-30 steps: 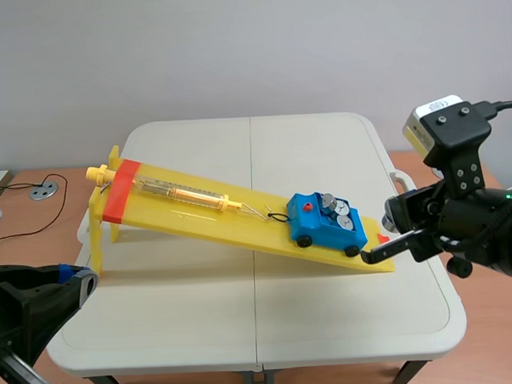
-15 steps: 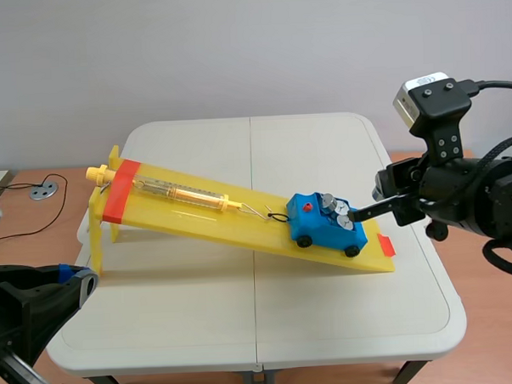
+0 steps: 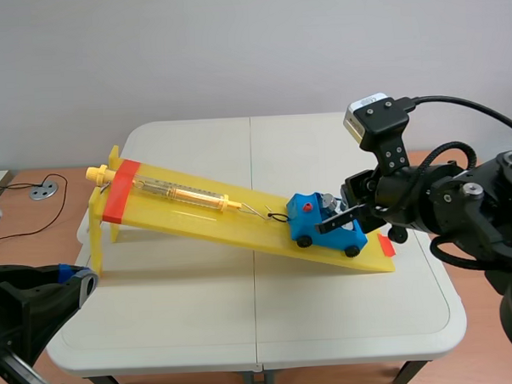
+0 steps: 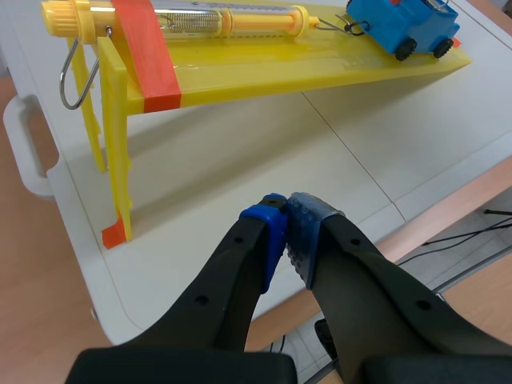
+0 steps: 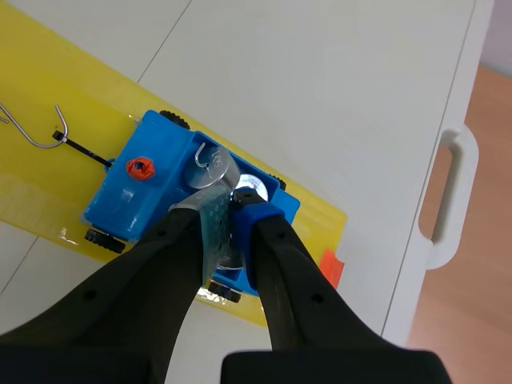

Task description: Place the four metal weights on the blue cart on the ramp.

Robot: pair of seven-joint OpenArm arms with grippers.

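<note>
The blue cart [image 5: 132, 204] sits at the low end of the ramp [image 5: 40, 188], with metal weights [image 5: 212, 164] in its tray. My right gripper [image 5: 232, 206] hangs directly over them, fingers drawn together, nothing visibly clamped. My left gripper [image 4: 286, 214] is likewise closed, over the desk [image 4: 240, 152] edge. Risk: a sideways or downward nudge could topple weights or roll the cart off the slope. I find no legible writing.

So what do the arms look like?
Left arm and right arm are black. Left end effector and right end effector each have two thick black fingers tipped with dotted pads, one blue, one grey. A white-topped camera box and black cable top the right arm.
</note>
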